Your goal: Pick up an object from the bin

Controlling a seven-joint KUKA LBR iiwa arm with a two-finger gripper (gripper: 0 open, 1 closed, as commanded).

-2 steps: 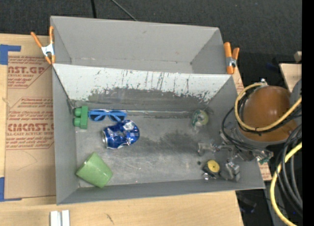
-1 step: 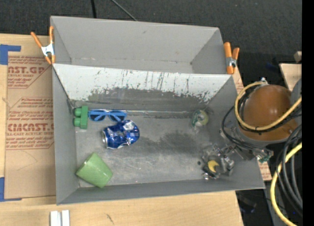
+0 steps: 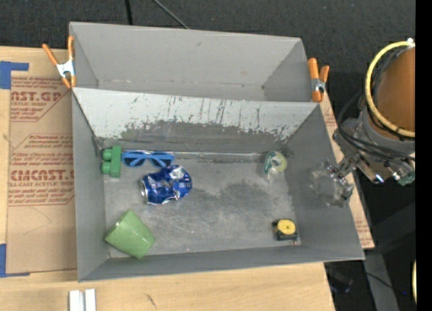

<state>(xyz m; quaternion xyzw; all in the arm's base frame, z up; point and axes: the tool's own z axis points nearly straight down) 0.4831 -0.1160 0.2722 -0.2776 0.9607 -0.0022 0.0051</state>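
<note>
Camera view: early approach, claw (image 3: 332, 183) above the bin (image 3: 202, 67) right slope, released or clenched impossible to tell, next probably swinging inward and lowering toward the nearby small yellow-and-black round thing (image 3: 285, 229).

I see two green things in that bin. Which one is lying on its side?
The pale green cup in the front left corner, tipped over. The other, a small darker green block, sits further back beside the blue sunglasses.

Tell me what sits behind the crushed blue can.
Blue sunglasses lie just behind the can, with a green block beside them. Whatever is under the can is hidden.
</note>
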